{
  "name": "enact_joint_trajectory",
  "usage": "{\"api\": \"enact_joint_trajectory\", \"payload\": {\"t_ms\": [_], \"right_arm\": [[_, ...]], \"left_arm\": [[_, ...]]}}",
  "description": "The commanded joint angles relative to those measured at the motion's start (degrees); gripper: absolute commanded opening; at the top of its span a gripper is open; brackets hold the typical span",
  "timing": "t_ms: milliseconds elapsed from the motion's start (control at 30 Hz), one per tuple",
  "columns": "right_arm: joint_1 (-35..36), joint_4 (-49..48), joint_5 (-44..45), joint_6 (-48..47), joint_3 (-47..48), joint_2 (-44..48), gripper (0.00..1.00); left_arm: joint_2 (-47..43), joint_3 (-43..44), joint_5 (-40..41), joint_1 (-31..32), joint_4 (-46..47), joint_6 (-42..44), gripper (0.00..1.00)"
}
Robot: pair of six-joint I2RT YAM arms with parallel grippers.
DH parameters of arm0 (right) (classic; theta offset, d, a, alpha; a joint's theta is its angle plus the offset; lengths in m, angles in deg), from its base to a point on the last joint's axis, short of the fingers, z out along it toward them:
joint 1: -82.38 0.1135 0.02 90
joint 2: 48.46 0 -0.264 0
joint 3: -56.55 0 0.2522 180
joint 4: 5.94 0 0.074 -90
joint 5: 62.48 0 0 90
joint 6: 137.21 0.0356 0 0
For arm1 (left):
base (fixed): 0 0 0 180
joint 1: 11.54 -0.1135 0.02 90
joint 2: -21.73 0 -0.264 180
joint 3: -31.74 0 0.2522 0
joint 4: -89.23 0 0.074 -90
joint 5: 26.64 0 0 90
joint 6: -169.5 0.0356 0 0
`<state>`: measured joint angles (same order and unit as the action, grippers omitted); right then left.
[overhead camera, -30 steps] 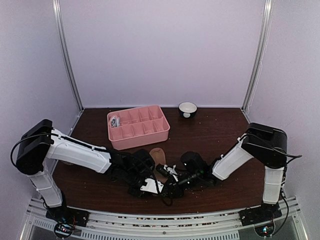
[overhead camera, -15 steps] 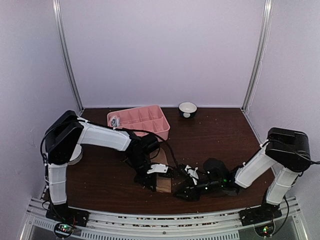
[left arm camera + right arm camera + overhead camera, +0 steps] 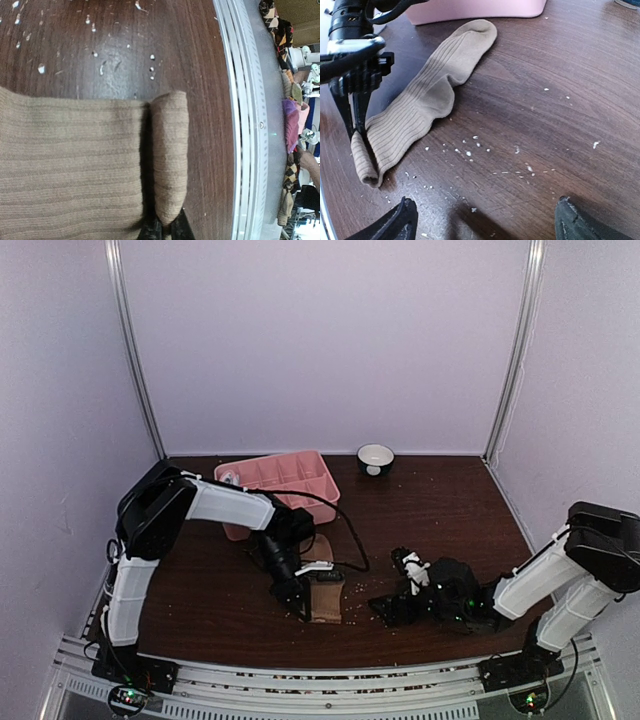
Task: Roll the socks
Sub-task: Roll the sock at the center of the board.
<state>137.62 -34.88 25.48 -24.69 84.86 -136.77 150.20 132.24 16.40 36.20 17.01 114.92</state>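
The tan-brown sock (image 3: pixel 323 592) lies flat on the dark table, toe toward the tray, its near end turned into a small roll (image 3: pixel 170 150). My left gripper (image 3: pixel 305 608) is shut on that roll, with the dark fingertips (image 3: pixel 150 231) pinching its end. From the right wrist, the sock (image 3: pixel 427 107) stretches diagonally and the left gripper (image 3: pixel 355 131) clamps the rolled end (image 3: pixel 364 162). My right gripper (image 3: pixel 390 608) sits right of the sock, apart from it. Its jaws (image 3: pixel 485 225) are open wide over bare wood. A small pale bundle (image 3: pixel 229 477) in the tray may be another sock.
A pink compartmented tray (image 3: pixel 325 483) stands behind the sock, its wall (image 3: pixel 475 10) close to the toe. A small dark bowl (image 3: pixel 376 458) sits at the back. Pale crumbs (image 3: pixel 470 150) dot the wood. The metal rail (image 3: pixel 245 125) runs along the near table edge.
My right gripper has opened wide, let go and pulled away to the right. The left arm has swung round and now holds the sock's rolled end alone.
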Motion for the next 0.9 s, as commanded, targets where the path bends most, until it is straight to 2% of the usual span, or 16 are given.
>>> {"api": "enact_joint_trajectory", "payload": {"t_ms": [0,67,100,200,300,500,733,867], "right_arm": [[2.77,-9.06,-2.2,-12.39,-1.35,-2.2,0.91],[3.81,-16.83,-5.27,-17.64,-3.43,-3.97,0.85],[3.82,-17.33,-7.08,-18.41,-2.98,-4.8,0.83],[3.82,-9.75,-15.56,-20.43,3.44,-7.78,0.76],[4.06,-10.41,-21.48,-19.96,8.75,-12.28,0.69],[4.21,-10.24,-25.67,-19.25,15.04,-18.91,0.53],[4.43,-11.79,-29.32,-16.28,16.87,-23.04,0.4],[4.41,-11.79,-29.11,-14.36,17.87,-24.71,0.25]], "left_arm": [[4.5,0.17,5.47,-1.72,-3.15,-1.67,0.0],[6.0,1.16,4.42,-2.54,-4.47,-1.99,0.0],[6.79,1.63,3.84,-2.91,-5.15,-2.05,0.0],[7.73,2.17,3.34,-3.36,-5.41,-2.43,0.0],[8.04,2.21,3.89,-3.35,-5.13,-3.12,0.0],[7.88,1.98,5.88,-3.36,-3.79,-4.88,0.0],[7.84,1.56,7.96,-3.36,-2.24,-6.8,0.0],[7.58,1.54,8.27,-3.34,-2.06,-6.86,0.0]]}}
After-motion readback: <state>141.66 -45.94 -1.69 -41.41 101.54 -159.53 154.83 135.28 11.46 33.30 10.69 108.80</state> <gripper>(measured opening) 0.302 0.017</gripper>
